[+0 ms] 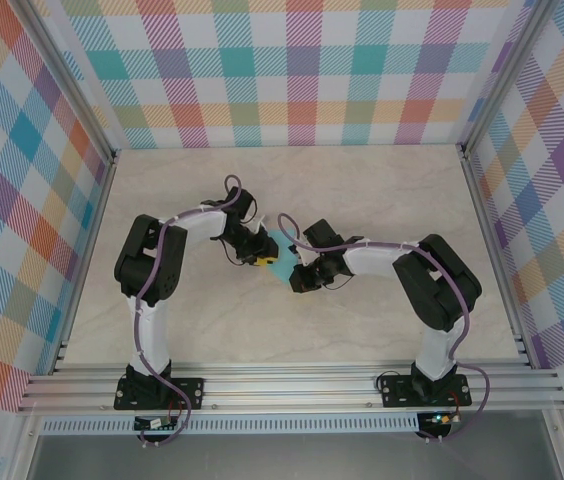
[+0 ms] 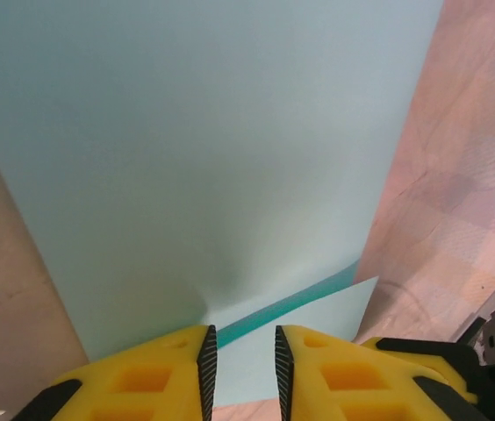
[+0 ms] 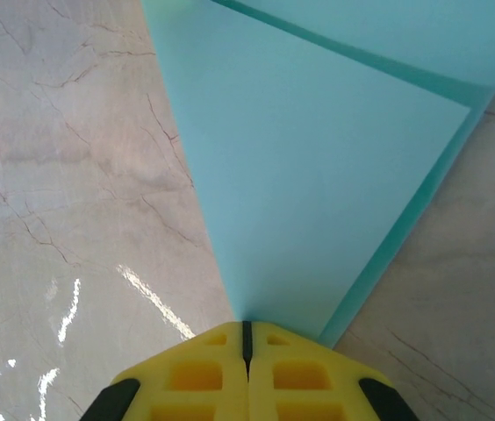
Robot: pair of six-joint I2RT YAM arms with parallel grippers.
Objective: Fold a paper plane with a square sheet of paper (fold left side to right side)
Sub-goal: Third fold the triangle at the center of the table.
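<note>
The turquoise square sheet of paper (image 1: pixel 282 257) lies mid-table between my two grippers, folded over into layers. In the left wrist view the sheet (image 2: pixel 204 158) spreads out ahead, a darker fold edge crossing just past the fingertips. My left gripper (image 2: pixel 246 338) stands slightly open, its yellow fingers (image 2: pixel 168 368) apart with paper showing in the gap. From above, that gripper (image 1: pixel 261 258) sits at the sheet's left edge. My right gripper (image 3: pixel 247 326) is shut on a pointed corner of the sheet (image 3: pixel 318 158); from above it (image 1: pixel 298 276) is at the lower right corner. A finished paper plane is out of view.
The pale marble tabletop (image 1: pixel 292 190) stretches around the paper on all sides. Checked walls (image 1: pixel 292 70) enclose the back and both sides. An aluminium rail (image 1: pixel 292 385) runs along the near edge by the arm bases.
</note>
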